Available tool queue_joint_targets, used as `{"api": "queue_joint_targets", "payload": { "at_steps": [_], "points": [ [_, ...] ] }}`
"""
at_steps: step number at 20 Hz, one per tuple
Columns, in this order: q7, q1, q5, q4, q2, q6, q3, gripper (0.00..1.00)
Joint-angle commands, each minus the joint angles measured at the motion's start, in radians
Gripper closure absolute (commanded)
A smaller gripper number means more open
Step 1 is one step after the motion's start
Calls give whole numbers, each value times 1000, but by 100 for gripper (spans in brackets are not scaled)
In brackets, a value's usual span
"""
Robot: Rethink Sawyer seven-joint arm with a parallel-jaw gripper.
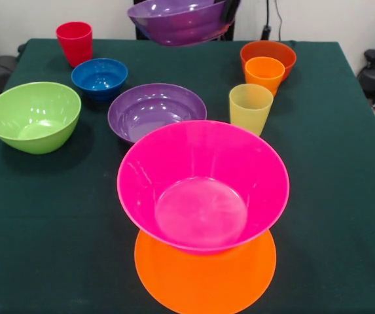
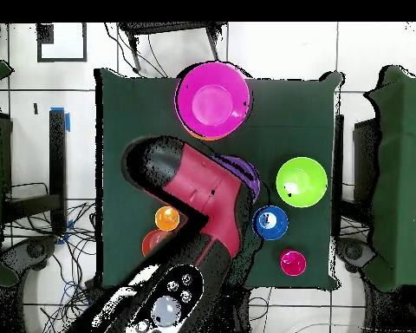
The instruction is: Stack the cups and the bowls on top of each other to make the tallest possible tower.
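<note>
My gripper (image 1: 229,10) is at the top edge of the front view, shut on the rim of a purple bowl (image 1: 179,21) held high above the table's middle. The large pink bowl (image 1: 203,186) sits upright on the wide orange plate (image 1: 205,275) at the near edge; this tower also shows in the overhead view (image 2: 213,98). A second purple bowl (image 1: 156,110) rests on the table behind it. The lime green bowl (image 1: 33,116), blue bowl (image 1: 99,77) and red cup (image 1: 74,42) stand at the left. The yellow cup (image 1: 250,106), orange cup (image 1: 264,73) and red-orange bowl (image 1: 280,51) stand at the right.
The dark green table cloth (image 1: 344,196) covers the whole table. In the overhead view my red and black arm (image 2: 203,195) reaches over the table's middle and hides the held bowl and most of the second purple bowl (image 2: 249,176). Cables lie on the floor beside the table.
</note>
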Motion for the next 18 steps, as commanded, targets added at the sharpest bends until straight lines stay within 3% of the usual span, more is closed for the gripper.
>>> {"api": "queue_joint_targets", "payload": {
  "at_steps": [1,7,12,18],
  "points": [
    [204,-29,-87,-371,135,175,14,100],
    [196,-92,-86,-663,255,261,-33,100],
    [205,-154,-48,-898,355,356,-90,100],
    [231,-207,14,-1074,445,427,-160,100]
  ]
}}
